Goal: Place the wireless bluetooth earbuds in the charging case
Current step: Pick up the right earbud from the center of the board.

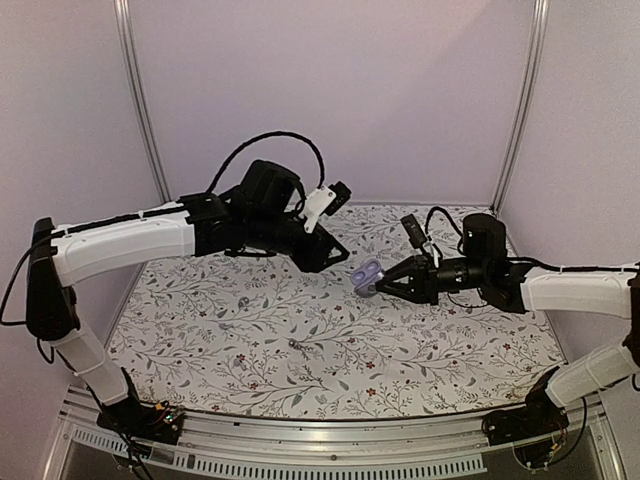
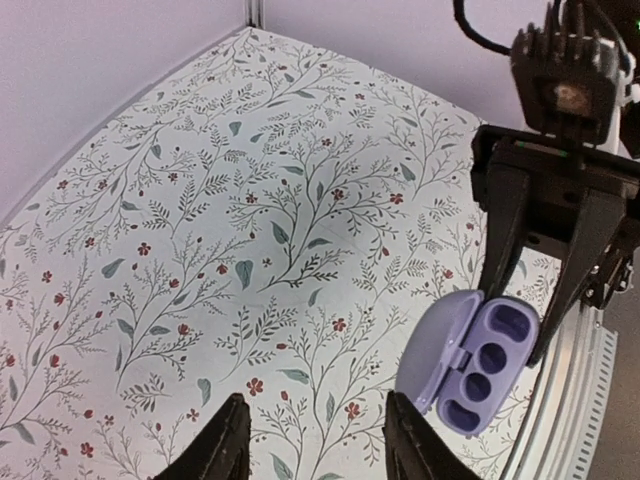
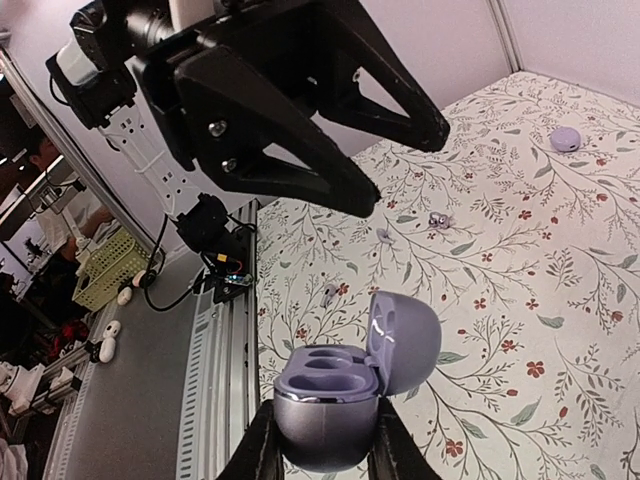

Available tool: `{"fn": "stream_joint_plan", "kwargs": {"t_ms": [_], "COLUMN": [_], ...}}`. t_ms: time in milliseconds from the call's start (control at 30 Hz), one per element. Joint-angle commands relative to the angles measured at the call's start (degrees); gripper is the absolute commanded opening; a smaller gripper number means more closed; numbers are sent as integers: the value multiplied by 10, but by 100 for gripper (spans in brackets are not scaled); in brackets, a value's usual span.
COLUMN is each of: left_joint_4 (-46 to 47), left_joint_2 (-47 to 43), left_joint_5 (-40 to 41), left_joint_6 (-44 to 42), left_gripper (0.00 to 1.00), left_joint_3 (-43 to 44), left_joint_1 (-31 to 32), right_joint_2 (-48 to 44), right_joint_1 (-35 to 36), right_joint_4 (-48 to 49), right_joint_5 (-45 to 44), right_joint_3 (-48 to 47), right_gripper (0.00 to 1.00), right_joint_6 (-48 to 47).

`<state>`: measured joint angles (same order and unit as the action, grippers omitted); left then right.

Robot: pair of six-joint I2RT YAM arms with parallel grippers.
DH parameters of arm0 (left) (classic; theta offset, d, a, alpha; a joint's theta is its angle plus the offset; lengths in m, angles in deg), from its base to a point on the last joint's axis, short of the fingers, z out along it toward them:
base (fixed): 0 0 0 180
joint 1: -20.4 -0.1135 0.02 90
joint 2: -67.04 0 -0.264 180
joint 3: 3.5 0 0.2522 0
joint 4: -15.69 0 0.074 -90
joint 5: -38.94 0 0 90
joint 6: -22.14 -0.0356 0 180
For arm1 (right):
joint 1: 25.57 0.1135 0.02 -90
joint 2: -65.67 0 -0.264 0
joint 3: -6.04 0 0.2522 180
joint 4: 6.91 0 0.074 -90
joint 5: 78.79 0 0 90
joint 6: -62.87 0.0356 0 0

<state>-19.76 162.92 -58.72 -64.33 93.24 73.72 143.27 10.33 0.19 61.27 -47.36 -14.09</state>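
Observation:
My right gripper [image 1: 388, 283] is shut on the charging case [image 1: 368, 276], a glossy lavender clamshell held above the cloth with its lid open. In the right wrist view the case [image 3: 335, 400] sits between my fingers, its wells empty. The left wrist view shows the case [image 2: 480, 365] at lower right. My left gripper [image 1: 325, 252] is open and empty, just left of the case, with its fingertips [image 2: 225, 445] apart. Two small greyish buds lie on the cloth, one further left [image 1: 243, 300] and one nearer the front [image 1: 294, 344]. The right wrist view shows them as well: the first [image 3: 437, 218], the second [image 3: 330, 293]. That view also shows a rounded lavender pebble [image 3: 565, 138] farther off.
A flower-printed cloth [image 1: 330, 370] covers the table. A metal rail [image 1: 330, 455] runs along the near edge. Pale walls and two metal posts [image 1: 140, 100] close the back and sides. The left arm [image 1: 130, 240] reaches over the cloth's middle.

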Motion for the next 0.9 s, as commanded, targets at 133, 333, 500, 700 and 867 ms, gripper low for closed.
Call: {"fn": "stream_joint_plan", "kwargs": {"t_ms": [133,333,500,700,867], "left_joint_4": [94,124,85,74,73], "left_joint_2": [-138,-226,-257,-269,-251], "left_joint_5": [-6,33,29,17,-57], "left_joint_6": [43,177,171,7,-77], "left_gripper": [49,43,43,47,51], "left_joint_3": [-183,-338,-398,-423,-407], "left_joint_1": [-21,-21,-10,-10,-32], "right_joint_2": [-66,-111,-124,-122,-143], "right_joint_1": [1,1,1,1,1], "right_joint_4": [105,170,192,199,228], "right_joint_5": [-25,-66,-36,39,65], "right_joint_3": [60,111,129,132,153], "right_gripper": [0,0,0,0,0], "right_joint_6": [-22,-21,-34,-50,-52]}}
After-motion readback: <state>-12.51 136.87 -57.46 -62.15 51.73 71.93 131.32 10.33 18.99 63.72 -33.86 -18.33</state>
